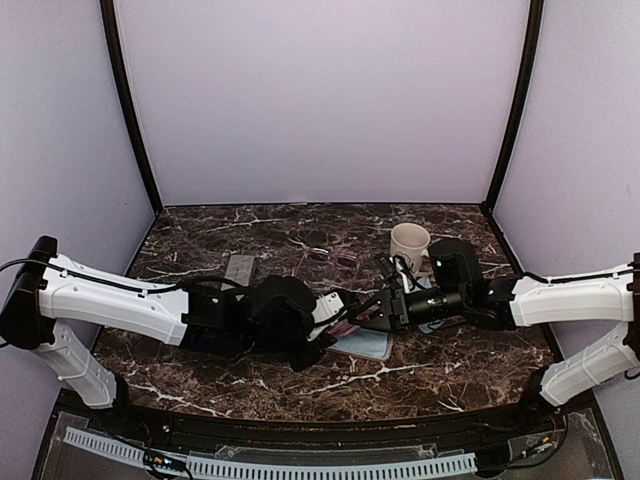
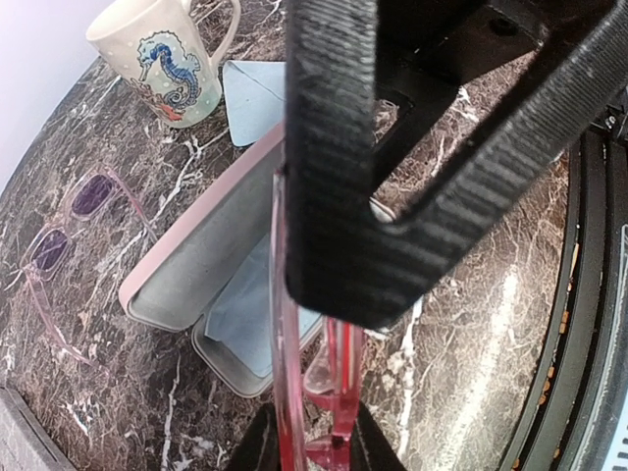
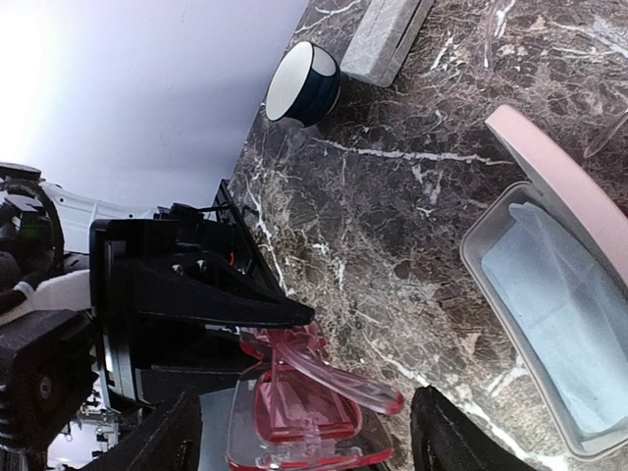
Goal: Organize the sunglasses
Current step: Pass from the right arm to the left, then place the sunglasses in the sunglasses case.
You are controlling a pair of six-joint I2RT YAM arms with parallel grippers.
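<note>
My left gripper (image 2: 306, 444) is shut on the red-pink sunglasses (image 2: 287, 324) and holds them folded, well above the table beside the open pink case (image 2: 186, 257). My right gripper (image 3: 312, 424) is open, with one finger on each side of the same sunglasses (image 3: 294, 407), apart from them. One of its black fingers (image 2: 334, 147) fills the left wrist view. In the top view both grippers meet at table centre, left (image 1: 322, 335) and right (image 1: 385, 305). The thin-framed pair with dark purplish lenses (image 2: 69, 224) lies unfolded on the marble behind the case (image 1: 330, 257).
The open case holds a light blue cloth (image 3: 564, 314). A seahorse mug (image 1: 410, 243) stands behind it with another blue cloth (image 2: 253, 93) next to it. A closed grey case (image 1: 240, 268) lies left of centre, and a dark cup (image 3: 302, 83) stands near it.
</note>
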